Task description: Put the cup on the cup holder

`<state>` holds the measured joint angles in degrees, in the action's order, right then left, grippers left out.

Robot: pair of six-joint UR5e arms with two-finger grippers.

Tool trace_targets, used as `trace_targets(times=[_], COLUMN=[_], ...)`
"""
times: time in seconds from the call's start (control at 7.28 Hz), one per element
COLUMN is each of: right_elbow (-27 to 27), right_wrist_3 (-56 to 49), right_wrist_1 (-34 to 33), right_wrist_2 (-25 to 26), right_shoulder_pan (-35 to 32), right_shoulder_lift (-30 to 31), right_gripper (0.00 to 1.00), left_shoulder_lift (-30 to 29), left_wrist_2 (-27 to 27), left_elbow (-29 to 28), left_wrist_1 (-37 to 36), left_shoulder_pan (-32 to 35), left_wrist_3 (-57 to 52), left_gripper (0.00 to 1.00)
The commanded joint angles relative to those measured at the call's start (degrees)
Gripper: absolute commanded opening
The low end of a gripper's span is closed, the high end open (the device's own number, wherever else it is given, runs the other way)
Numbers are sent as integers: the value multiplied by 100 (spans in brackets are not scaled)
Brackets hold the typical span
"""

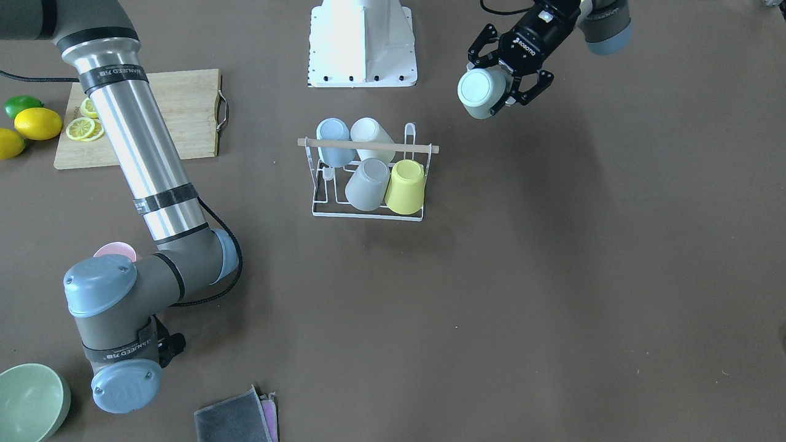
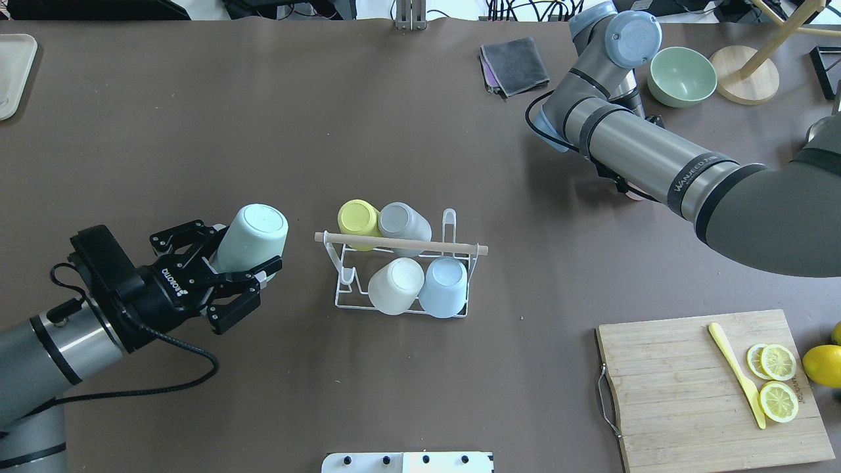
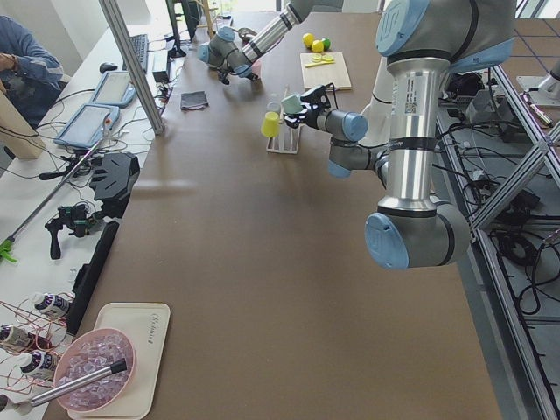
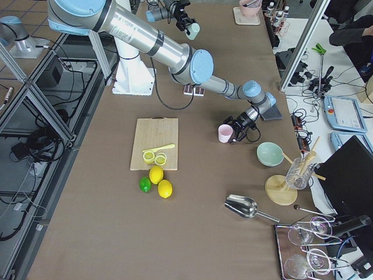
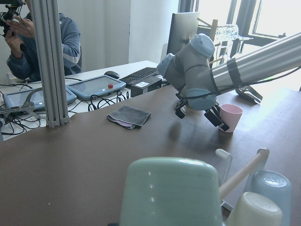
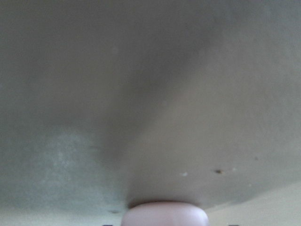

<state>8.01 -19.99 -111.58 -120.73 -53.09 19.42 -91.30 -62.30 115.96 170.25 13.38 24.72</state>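
Observation:
The white wire cup holder [image 2: 460, 248] with a wooden rod stands mid-table, also in the front view [image 1: 368, 213]. It carries yellow [image 2: 358, 217], grey [image 2: 402, 223], white [image 2: 396, 286] and blue [image 2: 443, 286] cups, upside down. My left gripper [image 2: 242, 253] is shut on a pale green cup [image 2: 255, 236], held upside down in the air to the holder's left, apart from it; in the front view the gripper [image 1: 505, 83] and the green cup [image 1: 482, 92] are at upper right. My right gripper [image 5: 217, 117] is at a pink cup [image 5: 231, 117] standing on the table; I cannot tell whether it grips.
A wooden cutting board [image 2: 683, 387] with lemon slices and a yellow knife lies at the near right, lemons [image 2: 822, 364] beside it. A green bowl [image 2: 682, 76] and a grey cloth [image 2: 516, 64] lie at the far right. The right arm stretches over that side.

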Motion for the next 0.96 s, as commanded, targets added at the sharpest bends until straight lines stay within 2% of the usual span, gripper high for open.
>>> trace_targets(times=[0.0, 0.14, 0.55, 0.69, 0.82], right_elbow=[-1, 16, 86, 365, 803], right_wrist_3=[-13, -22, -101, -353, -408], right_wrist_1=[-4, -117, -451, -617, -871], right_wrist_2=[15, 15, -73, -125, -135], right_shoulder_pan=[0, 0, -236, -446, -526], right_shoulder_lift=[0, -70, -307, -308, -290], right_gripper=[4, 0, 0, 0, 0], left_shoulder_lift=[-308, -536, -1002, -1317, -1372], left_wrist_2=[1260, 1612, 2002, 2002, 2002], left_elbow=[-125, -396, -793, -1020, -1145], left_wrist_1=[87, 87, 105, 140, 270], left_shoulder_pan=[-842, -950, -969, -942, -934], left_wrist_3=[-696, -731, -732, -732, -732], left_gripper=[24, 24, 24, 23, 23])
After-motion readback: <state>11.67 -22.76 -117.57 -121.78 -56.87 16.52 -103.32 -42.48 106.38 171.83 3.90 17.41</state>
